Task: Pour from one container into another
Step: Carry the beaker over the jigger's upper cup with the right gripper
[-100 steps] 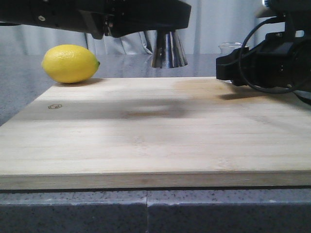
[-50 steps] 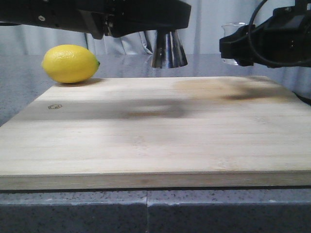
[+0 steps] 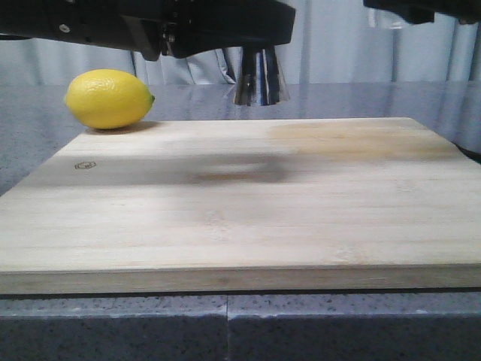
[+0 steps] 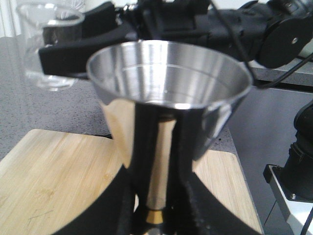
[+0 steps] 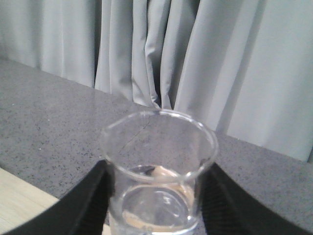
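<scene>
My left gripper is shut on the waist of the steel jigger and holds it upright above the far part of the board. In the left wrist view the jigger shows an open cup on top, with the gripper clamped at its gold band. My right gripper is shut on the clear glass beaker, which holds a little clear liquid. The beaker hangs level with the jigger's rim, off to one side and apart from it. In the front view the right gripper is at the top right edge with the beaker barely showing.
A wooden cutting board covers most of the grey speckled counter. A yellow lemon lies at the board's far left corner. Grey curtains hang behind.
My right gripper has lifted the beaker from just above the board's far right corner to the top edge of the front view. The left arm and jigger have stayed still.
</scene>
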You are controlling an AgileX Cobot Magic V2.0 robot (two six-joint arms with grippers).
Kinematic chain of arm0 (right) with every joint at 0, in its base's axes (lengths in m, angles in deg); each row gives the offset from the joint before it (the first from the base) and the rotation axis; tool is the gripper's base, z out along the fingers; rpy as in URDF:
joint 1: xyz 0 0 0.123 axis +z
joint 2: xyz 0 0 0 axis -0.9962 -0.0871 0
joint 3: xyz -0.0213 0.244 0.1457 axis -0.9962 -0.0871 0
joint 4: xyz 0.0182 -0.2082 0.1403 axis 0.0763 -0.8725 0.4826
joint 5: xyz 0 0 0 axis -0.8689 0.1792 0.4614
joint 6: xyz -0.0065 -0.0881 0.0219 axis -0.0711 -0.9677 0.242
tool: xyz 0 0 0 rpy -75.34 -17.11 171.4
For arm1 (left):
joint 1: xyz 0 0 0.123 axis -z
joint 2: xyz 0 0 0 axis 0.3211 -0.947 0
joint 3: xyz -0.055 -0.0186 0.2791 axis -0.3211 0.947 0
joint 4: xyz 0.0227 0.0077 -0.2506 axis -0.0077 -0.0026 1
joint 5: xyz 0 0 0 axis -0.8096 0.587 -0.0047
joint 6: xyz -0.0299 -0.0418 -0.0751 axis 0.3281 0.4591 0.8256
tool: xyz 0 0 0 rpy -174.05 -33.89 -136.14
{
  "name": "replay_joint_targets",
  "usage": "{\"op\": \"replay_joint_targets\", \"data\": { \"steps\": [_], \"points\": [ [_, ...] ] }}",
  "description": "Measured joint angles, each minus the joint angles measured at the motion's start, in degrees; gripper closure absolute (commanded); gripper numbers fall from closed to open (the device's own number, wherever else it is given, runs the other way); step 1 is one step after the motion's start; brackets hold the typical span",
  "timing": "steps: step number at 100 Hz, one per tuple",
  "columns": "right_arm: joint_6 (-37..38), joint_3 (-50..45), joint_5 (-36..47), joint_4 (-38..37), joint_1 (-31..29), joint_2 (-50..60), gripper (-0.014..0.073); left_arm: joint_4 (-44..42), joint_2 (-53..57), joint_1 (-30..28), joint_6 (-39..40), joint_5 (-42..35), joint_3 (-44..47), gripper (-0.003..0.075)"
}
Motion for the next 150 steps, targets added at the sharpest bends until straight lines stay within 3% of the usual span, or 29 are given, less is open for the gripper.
{"op": "replay_joint_targets", "data": {
  "steps": [51,91,150],
  "points": [
    [0.0,0.5,-13.6,-0.7,6.4,13.0,0.0398,-0.1,0.0,0.0,0.0,0.0,0.0,0.0739],
    [0.0,11.9,-30.1,-6.7,11.9,14.1,0.0398,-1.0,0.0,0.0,0.0,0.0,0.0,0.0739],
    [0.0,17.3,-39.1,-13.1,18.3,14.1,0.0398,-2.6,0.0,0.0,0.1,0.0,0.0,0.0739]
  ]
}}
